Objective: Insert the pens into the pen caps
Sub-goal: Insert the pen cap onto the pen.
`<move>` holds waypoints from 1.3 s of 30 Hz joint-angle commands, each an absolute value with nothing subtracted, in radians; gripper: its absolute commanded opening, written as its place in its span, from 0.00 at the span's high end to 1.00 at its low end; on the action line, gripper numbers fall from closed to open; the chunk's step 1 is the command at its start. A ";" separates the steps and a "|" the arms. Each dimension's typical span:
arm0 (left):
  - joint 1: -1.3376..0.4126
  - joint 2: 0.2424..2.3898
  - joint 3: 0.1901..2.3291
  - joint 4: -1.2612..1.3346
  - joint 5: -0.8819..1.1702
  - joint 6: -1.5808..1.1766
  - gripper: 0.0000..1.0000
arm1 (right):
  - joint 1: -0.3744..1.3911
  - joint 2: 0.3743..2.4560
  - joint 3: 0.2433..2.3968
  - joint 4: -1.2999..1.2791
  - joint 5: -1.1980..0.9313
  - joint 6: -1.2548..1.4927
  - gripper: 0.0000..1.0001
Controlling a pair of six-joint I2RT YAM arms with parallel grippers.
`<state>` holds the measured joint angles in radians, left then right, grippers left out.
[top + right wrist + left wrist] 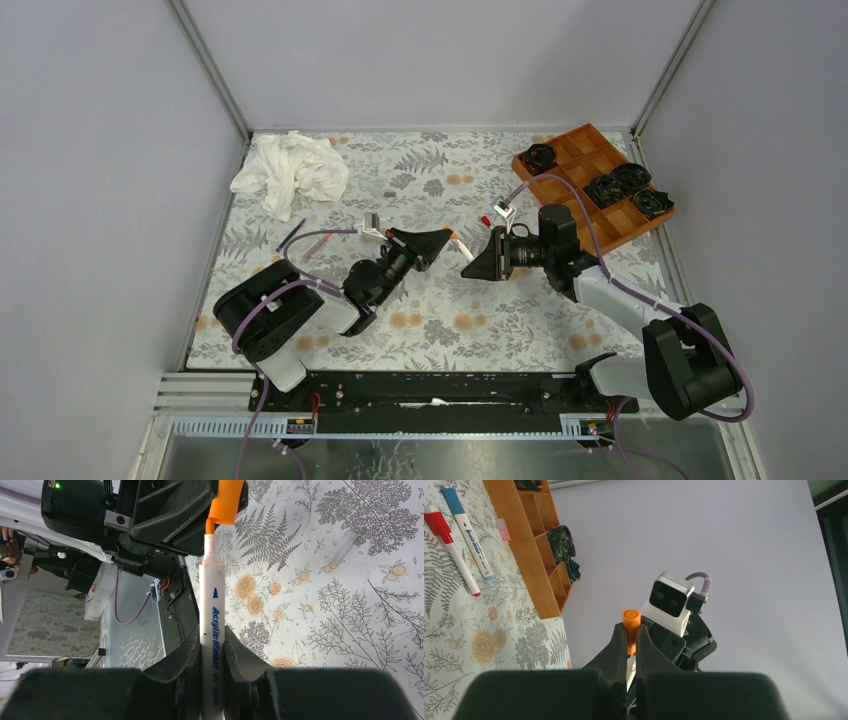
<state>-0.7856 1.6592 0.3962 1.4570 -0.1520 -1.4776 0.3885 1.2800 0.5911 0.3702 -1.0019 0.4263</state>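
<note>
The white pen [212,630], clamped in the closed right jaws, is pointed tip-first at the orange cap [227,500] pinched in the closed left jaws, their touching seen best from the right wrist.

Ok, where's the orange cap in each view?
Top external: centre, orange cap held by the left gripper.
Left wrist: cap low centre, pinched between its fingers.
Right wrist: cap top centre.
Shared landmark: the white pen meeting the cap.
</note>
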 commanded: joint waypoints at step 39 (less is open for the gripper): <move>-0.976 1.552 0.481 1.255 -0.250 -1.147 1.00 | 0.348 1.280 0.615 0.539 -1.075 0.549 1.00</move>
<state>-0.9356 1.5082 0.5179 1.0477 -0.3443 -1.1946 0.3817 1.2922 0.6167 0.2935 -0.9665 0.4034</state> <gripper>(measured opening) 0.036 0.229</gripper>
